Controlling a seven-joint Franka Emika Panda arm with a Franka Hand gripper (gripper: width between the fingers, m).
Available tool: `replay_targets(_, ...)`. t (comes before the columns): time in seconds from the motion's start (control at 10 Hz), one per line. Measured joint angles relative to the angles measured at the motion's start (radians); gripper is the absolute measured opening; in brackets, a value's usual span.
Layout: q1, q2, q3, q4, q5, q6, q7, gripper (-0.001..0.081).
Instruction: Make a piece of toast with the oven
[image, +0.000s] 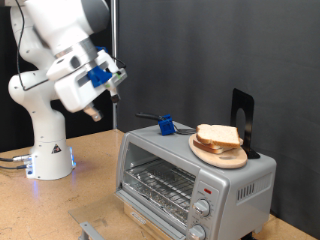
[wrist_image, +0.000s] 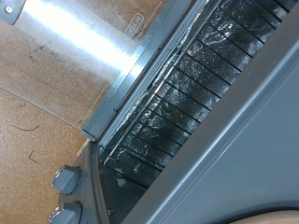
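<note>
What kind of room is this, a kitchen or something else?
Probably a robotics lab with a mock kitchen corner, not a real kitchen. A white robot arm, its gripper raised, is bolted to a plain wooden table before a black backdrop. On it stands a toaster oven topped by a plate of bread slices.

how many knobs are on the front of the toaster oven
2. Both sit on the oven's control panel at the exterior view's right: the upper knob and the lower knob, below a red mark. The picture's bottom edge may hide more.
</note>
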Motion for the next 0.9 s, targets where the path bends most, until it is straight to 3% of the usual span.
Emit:
replay_targets(0.2, 0.006, 0.002, -0.009, -0.003, 0.062, -0.011, -0.005, 0.0808)
replay_targets(0.5, 0.081, -0.031, 0.005, 0.002, 0.158, -0.014, -0.087, 0.0808)
replay_targets(0.7, 0.109, -0.074, 0.048, 0.003, 0.16, -0.008, -0.088, 0.0808)
replay_targets(0.9, 0.108, -0.118, 0.124, -0.006, 0.114, 0.065, -0.067, 0.0808)
